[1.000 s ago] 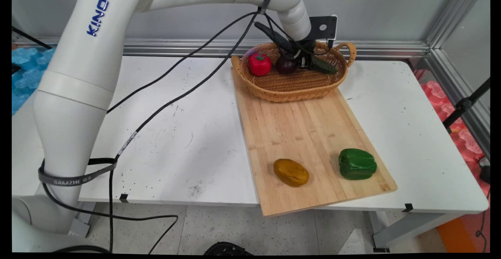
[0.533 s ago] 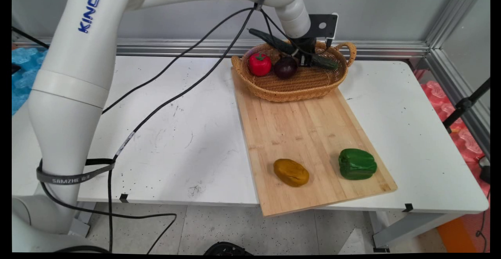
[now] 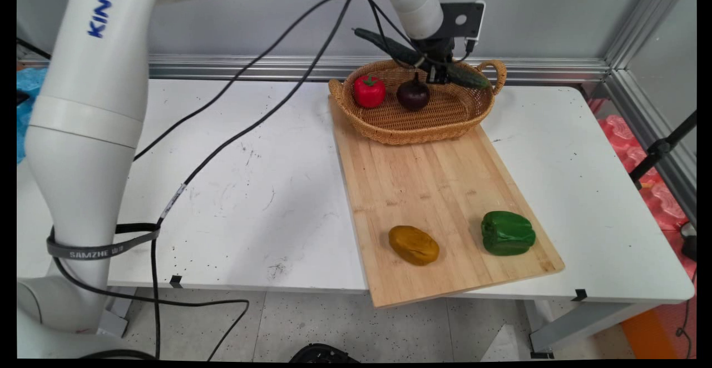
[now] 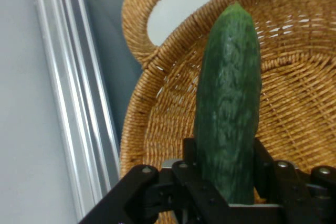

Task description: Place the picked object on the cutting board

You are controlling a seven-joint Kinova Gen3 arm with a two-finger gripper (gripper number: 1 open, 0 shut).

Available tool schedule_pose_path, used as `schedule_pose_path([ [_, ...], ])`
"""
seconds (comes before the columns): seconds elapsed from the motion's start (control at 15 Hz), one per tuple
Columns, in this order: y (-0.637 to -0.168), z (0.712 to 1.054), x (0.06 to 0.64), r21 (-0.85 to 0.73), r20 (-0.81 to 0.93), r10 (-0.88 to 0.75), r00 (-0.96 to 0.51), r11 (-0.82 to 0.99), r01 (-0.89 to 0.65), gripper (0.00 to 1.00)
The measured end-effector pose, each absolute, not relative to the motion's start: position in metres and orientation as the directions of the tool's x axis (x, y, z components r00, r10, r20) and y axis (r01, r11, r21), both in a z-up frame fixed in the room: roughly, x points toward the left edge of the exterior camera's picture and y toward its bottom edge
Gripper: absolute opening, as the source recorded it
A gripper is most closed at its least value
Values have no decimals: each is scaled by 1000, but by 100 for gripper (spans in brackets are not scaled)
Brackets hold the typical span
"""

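End effector (image 4: 227, 182) grips cucumber (image 4: 229, 114) above basket (image 4: 157, 124); strap apparently reads SAMZHE.

Dark green cucumber (image 4: 229, 114) — bumpy-skinned, clamped in the end effector (image 4: 226, 182), raised over the wicker basket (image 3: 423, 120).

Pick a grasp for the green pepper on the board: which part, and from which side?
Judging by shape: grip the green pepper across its shorter width at mid-body, coming straight down from above. It lies on its side on the cutting board, long axis roughly left-right in the main view, with bare board all around, so nothing blocks the fingers. The gripper currently holds the cucumber.
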State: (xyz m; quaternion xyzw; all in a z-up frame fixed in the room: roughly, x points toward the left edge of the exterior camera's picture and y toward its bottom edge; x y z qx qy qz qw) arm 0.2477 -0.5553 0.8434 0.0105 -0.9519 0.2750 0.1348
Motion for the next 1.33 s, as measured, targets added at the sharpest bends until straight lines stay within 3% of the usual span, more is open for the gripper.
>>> schedule_pose_path([
  [0.73,-476,924,262,-457,336,-44,-941,866,-203,0],
  [1.33,-406,962,258,-369,379,-91,-921,898,-240,0],
])
